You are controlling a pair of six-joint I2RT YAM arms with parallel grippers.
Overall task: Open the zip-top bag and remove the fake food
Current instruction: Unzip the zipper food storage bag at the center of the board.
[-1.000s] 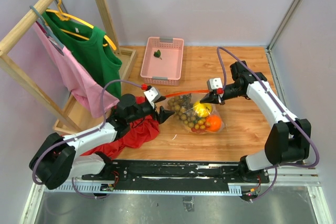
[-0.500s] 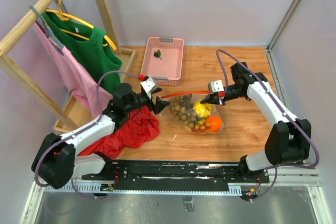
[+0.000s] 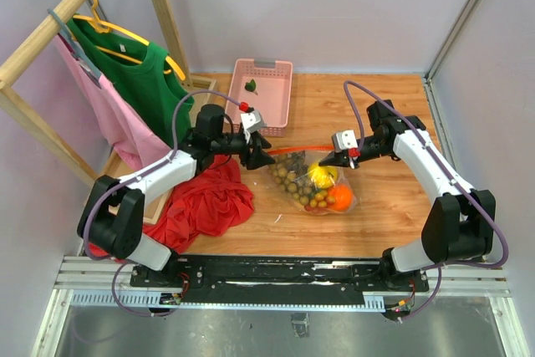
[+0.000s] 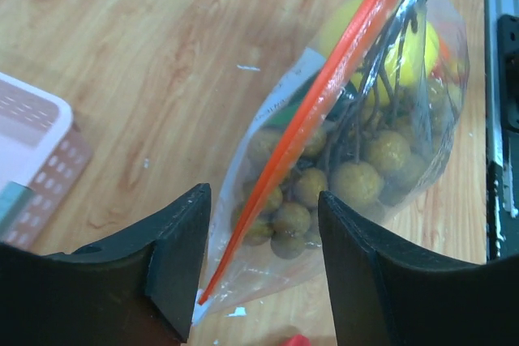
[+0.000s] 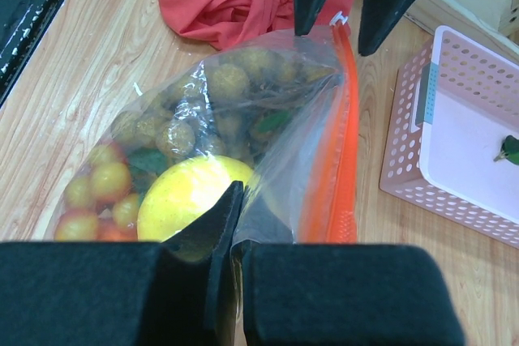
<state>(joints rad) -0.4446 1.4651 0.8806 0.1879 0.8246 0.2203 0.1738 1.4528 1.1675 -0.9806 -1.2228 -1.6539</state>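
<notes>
Our right gripper is pinched tight on thin film at one end of the zip-top bag, and our left gripper gapes wide, straddling the far corner of the orange zip strip without biting. The bag sags onto the bench between them, soft, slick, weighted with fake food, so we'd take the stiffer strip. Whether the zip is sealed, we can't tell.
</notes>
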